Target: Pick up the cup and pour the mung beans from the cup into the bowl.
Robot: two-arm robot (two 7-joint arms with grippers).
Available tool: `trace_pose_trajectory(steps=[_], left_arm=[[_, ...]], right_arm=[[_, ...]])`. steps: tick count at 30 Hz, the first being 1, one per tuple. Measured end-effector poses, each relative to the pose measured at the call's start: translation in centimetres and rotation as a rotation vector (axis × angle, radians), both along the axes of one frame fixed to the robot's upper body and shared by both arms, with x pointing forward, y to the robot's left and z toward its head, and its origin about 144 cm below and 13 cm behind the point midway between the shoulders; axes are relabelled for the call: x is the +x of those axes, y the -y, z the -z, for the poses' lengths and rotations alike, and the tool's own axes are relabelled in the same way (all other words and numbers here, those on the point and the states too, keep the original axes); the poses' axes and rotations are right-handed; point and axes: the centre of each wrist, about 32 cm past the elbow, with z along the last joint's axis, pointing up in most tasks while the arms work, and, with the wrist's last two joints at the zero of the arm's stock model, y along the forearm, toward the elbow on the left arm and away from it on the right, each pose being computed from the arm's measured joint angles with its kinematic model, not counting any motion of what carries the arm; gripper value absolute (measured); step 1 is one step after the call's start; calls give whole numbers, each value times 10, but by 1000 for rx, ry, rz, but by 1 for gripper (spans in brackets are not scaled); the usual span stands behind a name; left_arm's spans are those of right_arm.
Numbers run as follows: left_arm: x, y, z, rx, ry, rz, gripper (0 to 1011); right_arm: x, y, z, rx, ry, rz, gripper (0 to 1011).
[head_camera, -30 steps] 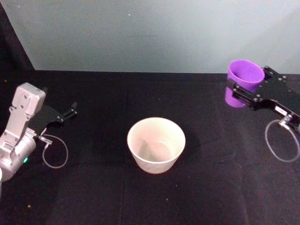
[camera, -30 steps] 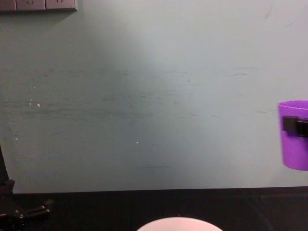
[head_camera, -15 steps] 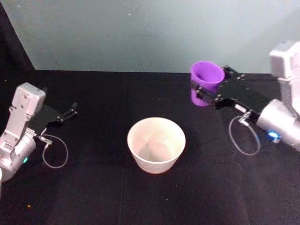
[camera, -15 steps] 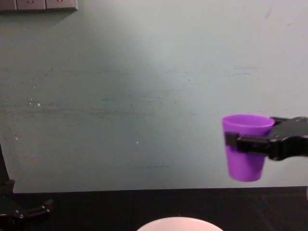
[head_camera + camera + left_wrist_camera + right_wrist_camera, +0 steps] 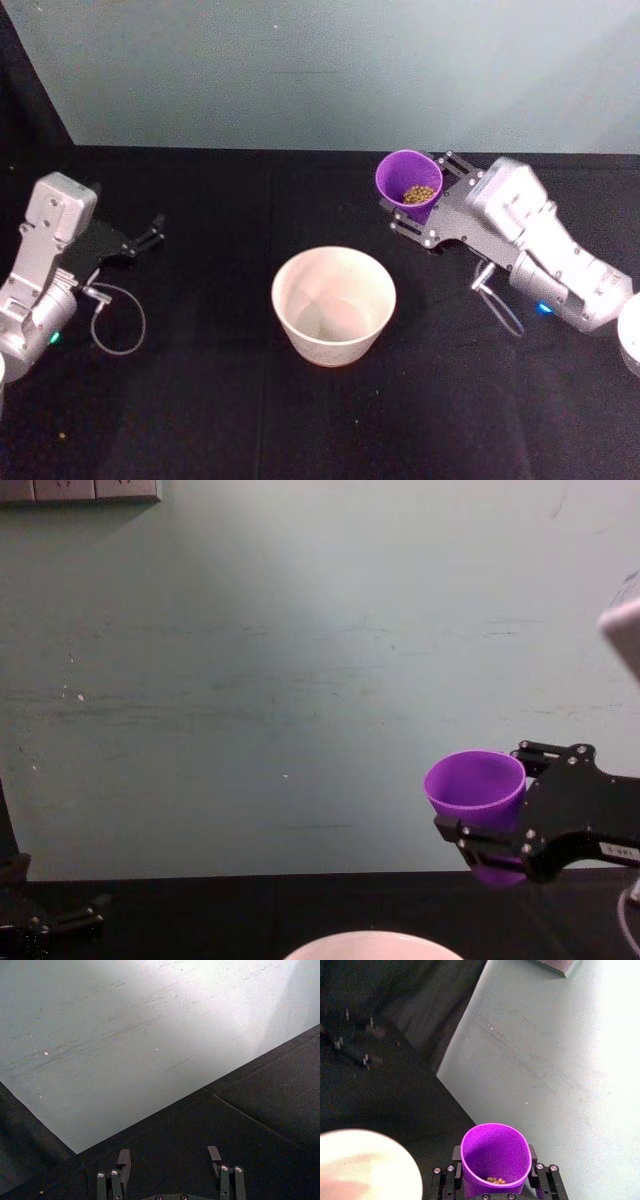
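Right gripper [image 5: 420,192] clamped on cup [image 5: 405,176] mid-wall, aloft toward worktop [image 5: 200,420] far edge, tilted at central bowl [image 5: 333,305] | mung beans [image 5: 418,193] inside | likely light, slick, squashable: hold mid-wall gently | left gripper [image 5: 169,1156] parked left edge, jaws apart

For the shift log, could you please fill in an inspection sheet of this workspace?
Surface: black table.
Job's things: cup tilted, held aloft, mung beans inside; bowl upright at centre, no beans seen in it.
Clutter: nothing seen.
Grippers: right gripper, jaws shut on the cup, behind and right of the bowl; left gripper, jaws open, parked left.
Cables: cable loop beside the left arm; second cable under the right arm.
Surroundings: pale green wall.
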Motion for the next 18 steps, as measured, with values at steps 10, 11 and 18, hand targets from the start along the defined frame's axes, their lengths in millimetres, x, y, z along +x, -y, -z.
trace_pose_trajectory(steps=[10,11,18], left_arm=[[0,0,0,0,0,0,1000],[0,0,0,0,0,0,1000],[0,0,0,0,0,0,1000]], right_arm=[[-8,-5,6,-247,169,-5,734],[-8,-5,7,-263,182,-8,733],[-10,-6,16,-408,277,-30,733]])
